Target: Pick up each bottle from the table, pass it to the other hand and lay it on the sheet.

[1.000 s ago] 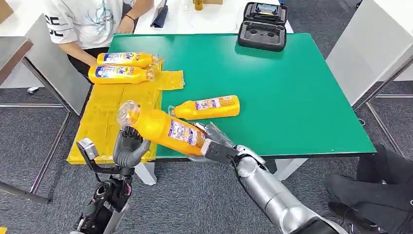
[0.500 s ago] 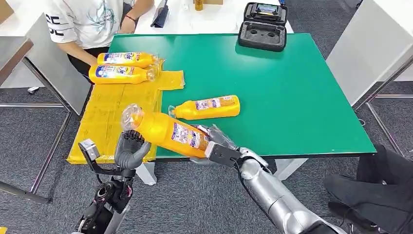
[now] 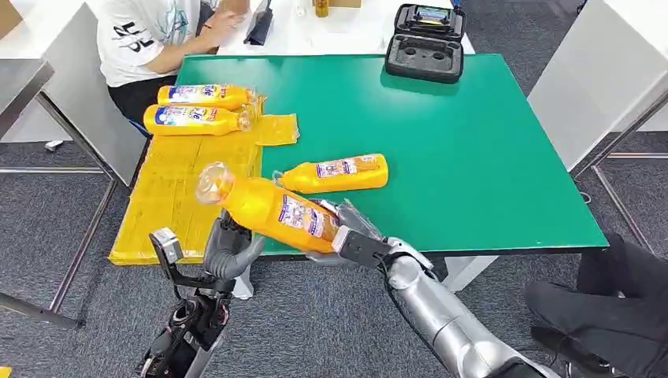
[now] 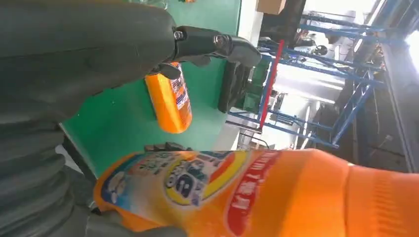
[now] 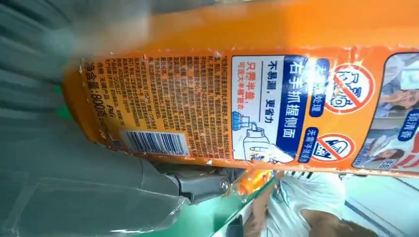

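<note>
Head view shows the right hand [image 3: 356,236] nearest, gripping the base end of an orange bottle [image 3: 272,209], which is held in the air over the near edge of the green desk [image 3: 488,142], its cap toward the yellow sheet [image 3: 169,197]. The left hand [image 3: 230,248] is under the bottle's neck part, fingers raised around it; I cannot tell if they have closed on it. Further on the desk lies another bottle [image 3: 335,174], just beside the sheet. At the far end of the sheet two bottles [image 3: 201,108] lie side by side. Behind them a person [image 3: 154,35] sits.

The risk, I think: if the right hand lets go before the left hand holds firmly, the long smooth bottle may tip and fall off the desk edge to the floor.
</note>
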`<state>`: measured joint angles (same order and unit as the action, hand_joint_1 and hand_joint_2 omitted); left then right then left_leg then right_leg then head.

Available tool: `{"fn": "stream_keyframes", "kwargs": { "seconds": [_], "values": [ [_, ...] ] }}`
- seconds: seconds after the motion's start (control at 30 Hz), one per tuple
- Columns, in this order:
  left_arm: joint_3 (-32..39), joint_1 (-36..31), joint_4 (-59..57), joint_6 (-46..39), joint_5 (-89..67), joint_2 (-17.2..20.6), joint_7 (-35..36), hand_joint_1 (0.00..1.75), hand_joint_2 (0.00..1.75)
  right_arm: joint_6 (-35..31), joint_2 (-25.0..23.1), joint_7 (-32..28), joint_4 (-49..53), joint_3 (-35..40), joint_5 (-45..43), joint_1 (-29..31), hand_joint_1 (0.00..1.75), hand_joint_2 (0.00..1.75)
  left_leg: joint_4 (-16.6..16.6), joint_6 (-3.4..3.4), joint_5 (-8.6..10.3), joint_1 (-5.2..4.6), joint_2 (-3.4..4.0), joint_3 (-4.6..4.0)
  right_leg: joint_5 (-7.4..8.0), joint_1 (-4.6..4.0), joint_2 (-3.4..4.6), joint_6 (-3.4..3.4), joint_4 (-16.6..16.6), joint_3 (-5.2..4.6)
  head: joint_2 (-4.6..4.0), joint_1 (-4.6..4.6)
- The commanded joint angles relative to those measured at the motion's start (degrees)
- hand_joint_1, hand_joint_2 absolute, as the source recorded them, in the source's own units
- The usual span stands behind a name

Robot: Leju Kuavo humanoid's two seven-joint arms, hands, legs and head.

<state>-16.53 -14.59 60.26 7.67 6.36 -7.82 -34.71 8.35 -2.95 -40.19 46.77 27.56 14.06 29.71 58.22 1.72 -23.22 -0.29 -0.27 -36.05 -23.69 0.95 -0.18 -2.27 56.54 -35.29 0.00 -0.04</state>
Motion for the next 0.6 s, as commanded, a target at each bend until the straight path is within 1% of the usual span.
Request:
{"fn": "stream_keyframes", "kwargs": {
  "seconds": [0.03, 0.07, 0.1, 0.2, 0.23, 0.27, 0.37, 0.47, 0.5, 0.53, 0.57, 0.6],
  "values": [
    [-1.6, -2.3, -3.7, 0.6, 0.1, 0.0, 0.3, 0.0, 1.75, 0.5, 1.5, 0.2, 0.6, -1.8, -0.6, 0.5, 1.69, 1.75, 0.0, -0.1, -0.09, 0.07, -0.05, 0.22, -0.1, -0.07, -0.06, 0.09, 0.0, 0.26, 0.0, 0.0],
    [-1.6, -2.5, -4.0, 0.6, 0.1, -0.1, 0.3, 0.0, 1.75, 0.3, 1.4, 0.2, 0.6, -1.9, -0.5, 0.4, 1.71, 1.75, 0.0, -0.08, -0.07, 0.05, -0.06, 0.17, -0.08, -0.05, -0.07, 0.07, 0.0, 0.21, 0.0, 0.0],
    [-1.7, -2.5, -4.0, 0.6, 0.1, -0.1, 0.2, 0.0, 1.75, 0.3, 1.3, 0.2, 0.8, -2.0, -0.6, 0.3, 1.69, 1.75, 0.0, -0.13, -0.13, 0.1, -0.07, 0.32, -0.14, -0.11, -0.08, 0.12, -0.1, 0.37, 0.0, 0.0],
    [-1.8, -2.7, -4.0, 0.6, -0.1, -0.2, 0.1, 0.0, 1.75, 0.7, 1.2, 0.2, 1.2, -2.2, -1.1, 0.0, 1.73, 1.75, 0.0, -0.06, -0.02, 0.01, -0.04, 0.09, -0.04, -0.01, -0.04, 0.05, 0.0, 0.1, 0.0, 0.0],
    [-1.8, -2.8, -4.0, 0.5, -0.1, -0.3, 0.1, 0.0, 1.75, 0.7, 1.1, 0.2, 0.8, -2.1, -0.7, -0.1, 1.71, 1.75, 0.0, -0.1, -0.09, 0.06, -0.05, 0.21, -0.1, -0.07, -0.06, 0.09, 0.0, 0.24, 0.0, 0.0],
    [-1.8, -2.8, -4.0, 0.5, -0.1, -0.4, 0.1, 0.0, 1.75, 0.6, 1.0, 0.2, 0.6, -2.2, -0.6, -0.3, 1.71, 1.75, 0.0, -0.08, -0.04, 0.04, -0.06, 0.12, -0.06, -0.04, -0.07, 0.07, 0.0, 0.15, 0.0, 0.0],
    [-2.1, -2.8, -3.7, 0.7, -0.3, -0.6, 0.0, 0.0, 1.75, 0.5, 0.8, 0.2, 0.4, -2.1, -0.3, -0.6, 1.69, 1.75, 0.0, -0.12, -0.1, 0.1, -0.05, 0.29, -0.1, -0.1, -0.06, 0.11, -0.1, 0.32, 0.0, -0.02],
    [-2.7, -2.4, -3.1, 1.1, -0.6, -0.6, -0.1, 0.0, 1.75, 0.4, 0.8, 0.2, 0.4, -2.2, -0.2, -0.8, 1.66, 1.75, 0.0, -0.06, -0.03, 0.02, -0.04, 0.13, -0.05, -0.02, -0.05, 0.06, 0.0, 0.14, 0.0, 0.0],
    [-3.0, -2.2, -2.6, 1.3, -0.9, -0.6, -0.1, 0.0, 1.75, 0.5, 0.8, 0.2, 0.5, -2.4, -0.2, -1.0, 1.68, 1.75, 0.0, -0.11, -0.11, 0.07, -0.03, 0.24, -0.11, -0.07, -0.04, 0.1, 0.0, 0.27, 0.0, 0.0],
    [-3.3, -2.1, -2.0, 1.3, -1.3, -0.5, -0.2, 0.0, 1.75, 0.4, 0.9, 0.2, 0.6, -2.6, -0.2, -1.2, 1.66, 1.75, 0.0, -0.07, -0.05, 0.04, -0.04, 0.13, -0.06, -0.04, -0.05, 0.07, 0.0, 0.15, 0.0, 0.0],
    [-3.6, -1.9, -1.5, 1.1, -1.6, -0.5, -0.3, 0.0, 1.75, 0.5, 0.9, 0.2, 0.8, -2.9, -0.3, -1.3, 1.69, 1.75, 0.0, -0.12, -0.13, 0.09, -0.05, 0.26, -0.13, -0.09, -0.06, 0.11, 0.0, 0.3, 0.0, 0.0],
    [-3.9, -1.6, -0.9, 1.0, -2.2, -0.5, -0.4, 0.0, 1.75, 0.4, 0.9, 0.2, 1.0, -3.2, -0.3, -1.4, 1.68, 1.75, 0.0, -0.09, -0.09, 0.06, -0.01, 0.2, -0.08, -0.06, -0.02, 0.09, 0.0, 0.22, 0.0, 0.0]
  ]
}}
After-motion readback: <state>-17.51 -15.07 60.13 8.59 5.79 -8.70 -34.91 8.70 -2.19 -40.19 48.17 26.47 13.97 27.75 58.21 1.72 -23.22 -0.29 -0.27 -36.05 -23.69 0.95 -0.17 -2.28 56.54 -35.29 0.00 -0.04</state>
